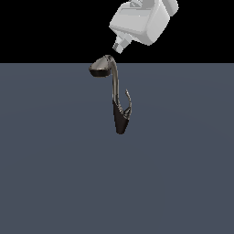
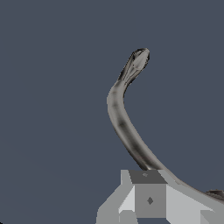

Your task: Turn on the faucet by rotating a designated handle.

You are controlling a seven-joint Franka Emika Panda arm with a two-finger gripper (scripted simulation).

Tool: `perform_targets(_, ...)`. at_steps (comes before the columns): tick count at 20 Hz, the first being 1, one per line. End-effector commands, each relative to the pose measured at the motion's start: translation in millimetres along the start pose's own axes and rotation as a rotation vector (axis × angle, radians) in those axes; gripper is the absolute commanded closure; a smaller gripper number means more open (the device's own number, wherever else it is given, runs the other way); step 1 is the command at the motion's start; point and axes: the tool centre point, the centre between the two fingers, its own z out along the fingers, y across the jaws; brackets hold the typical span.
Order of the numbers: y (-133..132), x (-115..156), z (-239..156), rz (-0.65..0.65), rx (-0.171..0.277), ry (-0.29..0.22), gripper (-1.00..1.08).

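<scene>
Faucet [image 1: 114, 87] upright mid-worktop [image 1: 50, 173], toward far edge; handle [image 1: 128, 101] untouched beside neck. End effector [image 1: 119, 45] hovers above spout head, finger gap impossible to judge. Approach step; next: descend past neck, reach handle, push round.

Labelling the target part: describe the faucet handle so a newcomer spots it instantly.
On the flat slate-grey floor stands one slim grey-bronze metal faucet. From its dark tapered base, on the exterior view's right, rises the thin curved lever-like handle; it is far shorter than the tall curved neck.
</scene>
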Motion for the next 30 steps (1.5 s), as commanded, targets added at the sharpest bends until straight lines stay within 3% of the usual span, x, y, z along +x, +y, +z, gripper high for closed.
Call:
perform_targets(1,-6.0,21.7,11.9,0.091,0.030,-0.022,1.08)
perform_targets(9,-14.8,90.4,51.9,0.375,0.113,-0.087,1.08)
perform_targets(16,-13.1,131.9,78.0,0.545,0.157,-0.125,1.08)
perform_targets(22,-10.9,149.0,89.4,0.617,0.175,-0.140,1.08)
perform_targets(30,-8.7,148.6,91.0,0.625,0.176,-0.142,1.08)
